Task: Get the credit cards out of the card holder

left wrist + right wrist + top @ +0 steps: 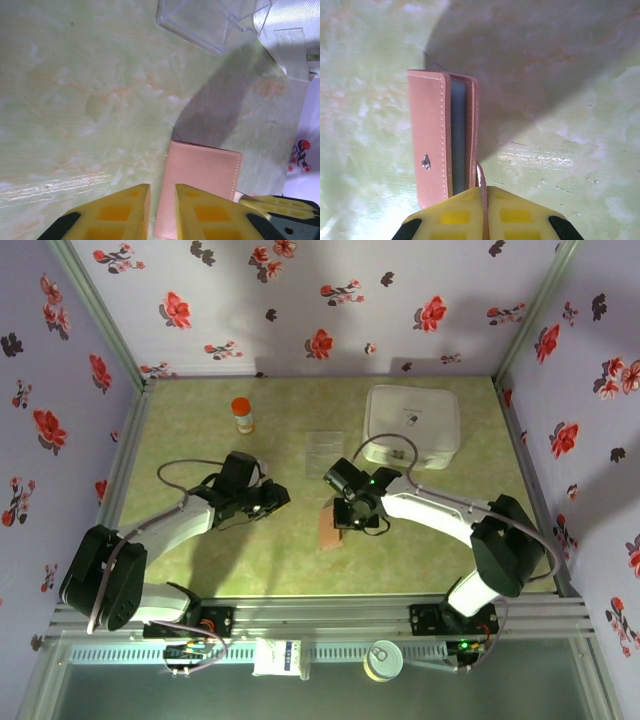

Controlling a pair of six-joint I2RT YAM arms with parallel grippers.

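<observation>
Wallet (429, 125): on table (560, 150), mid-field, between the two grippers. Nearly closed, covers slightly apart, blue-grey inside in the gap. Cards not distinguishable.

Right gripper (483, 195): closed, pinching the wallet's thin closing strap.

Left gripper (161, 205): narrow gap between the fingers, nothing in it. In the air, to the left of the wallet; not touching it.

Clear box (210, 25): beyond the wallet in left wrist view, apart from it.
</observation>
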